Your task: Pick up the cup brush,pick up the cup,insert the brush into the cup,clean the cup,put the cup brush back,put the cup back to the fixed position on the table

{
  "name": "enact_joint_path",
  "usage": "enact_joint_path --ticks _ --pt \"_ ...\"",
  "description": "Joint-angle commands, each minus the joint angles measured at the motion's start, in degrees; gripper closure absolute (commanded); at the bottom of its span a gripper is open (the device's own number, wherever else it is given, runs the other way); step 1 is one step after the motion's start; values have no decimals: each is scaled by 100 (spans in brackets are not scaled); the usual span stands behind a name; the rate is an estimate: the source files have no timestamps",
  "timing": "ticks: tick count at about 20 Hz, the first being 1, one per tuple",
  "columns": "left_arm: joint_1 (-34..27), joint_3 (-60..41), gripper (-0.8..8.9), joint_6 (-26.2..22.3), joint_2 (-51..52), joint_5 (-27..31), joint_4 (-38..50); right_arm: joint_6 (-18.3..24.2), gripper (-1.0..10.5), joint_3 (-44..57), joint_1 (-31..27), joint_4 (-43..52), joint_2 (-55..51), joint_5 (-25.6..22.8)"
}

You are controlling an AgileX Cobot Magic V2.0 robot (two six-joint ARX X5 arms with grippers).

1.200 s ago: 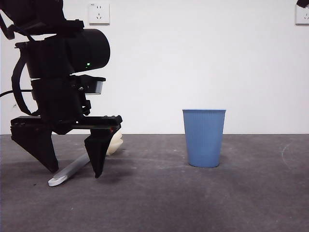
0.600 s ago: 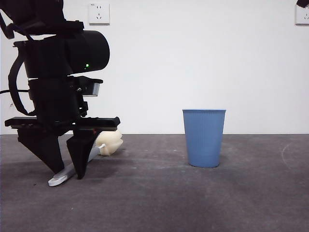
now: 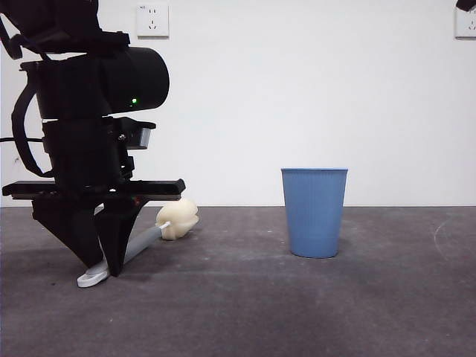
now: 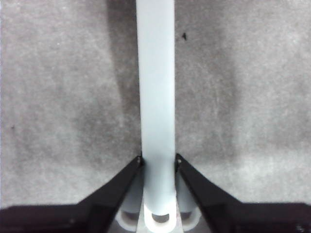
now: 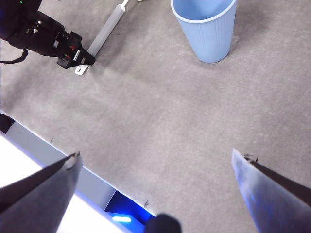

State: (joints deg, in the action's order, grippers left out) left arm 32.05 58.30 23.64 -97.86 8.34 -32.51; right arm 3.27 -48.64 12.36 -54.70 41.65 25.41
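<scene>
The cup brush lies on the table (image 3: 297, 312) at the left, its grey handle (image 3: 141, 244) slanting up to the cream sponge head (image 3: 178, 218), which rests on the surface. My left gripper (image 3: 106, 268) is down at the table, shut on the handle near its white looped end (image 3: 89, 280). In the left wrist view both jaws press the handle (image 4: 155, 97) from either side. The blue ribbed cup (image 3: 314, 212) stands upright right of centre. My right gripper (image 5: 155, 165) is open and empty, high above the table, with the cup (image 5: 204, 29) and brush handle (image 5: 106, 31) far from it.
The right arm shows only as a black tip (image 3: 467, 4) at the top right corner. A white wall with sockets (image 3: 152, 20) stands behind the table. The table's pale front edge (image 5: 48, 150) shows in the right wrist view.
The left gripper's jaws have closed from wide apart onto the brush handle. The sponge head has shifted a little to the right.
</scene>
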Motion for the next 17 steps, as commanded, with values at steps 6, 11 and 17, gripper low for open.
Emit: enact_joint_path --ticks 6,11,17 --pt "11 -17 822 33 -55 20 -184 -262 380 -17 11 15 -2 -2" --pt "11 -17 822 13 46 -94 -212 -234 380 -17 11 17 -2 -39" --pt "11 -15 822 -129 527 -90 -236 -234 380 -17 11 20 -2 -39"
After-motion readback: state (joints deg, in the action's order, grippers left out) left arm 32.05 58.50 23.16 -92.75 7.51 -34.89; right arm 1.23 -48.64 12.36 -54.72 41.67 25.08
